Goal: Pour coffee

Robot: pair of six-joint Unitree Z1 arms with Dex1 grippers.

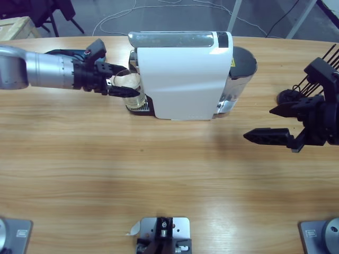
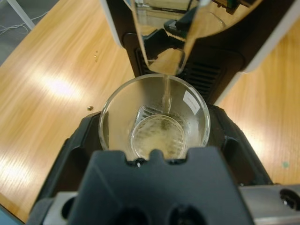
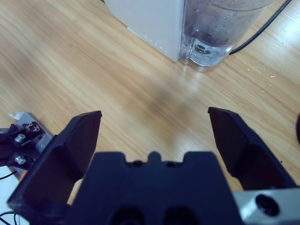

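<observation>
Under spout: left end effector (image 2: pixel 154 136) clasps tumbler (image 2: pixel 154 117) | right end effector (image 3: pixel 154 136) wide, empty

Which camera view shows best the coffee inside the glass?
The left wrist view: it looks down into the glass, showing pale coffee on its bottom. The high view shows only the glass's side beside the coffee machine; the right wrist view shows none.

Long wooden table (image 1: pixel 159 174) carries a white coffee machine (image 1: pixel 183 76); little else.

Wooden table (image 1: pixel 159 174); grey floor (image 1: pixel 106 16) beyond, white cables (image 1: pixel 122 18) trailing, wooden crate (image 1: pixel 16 26) at far-left corner.
</observation>
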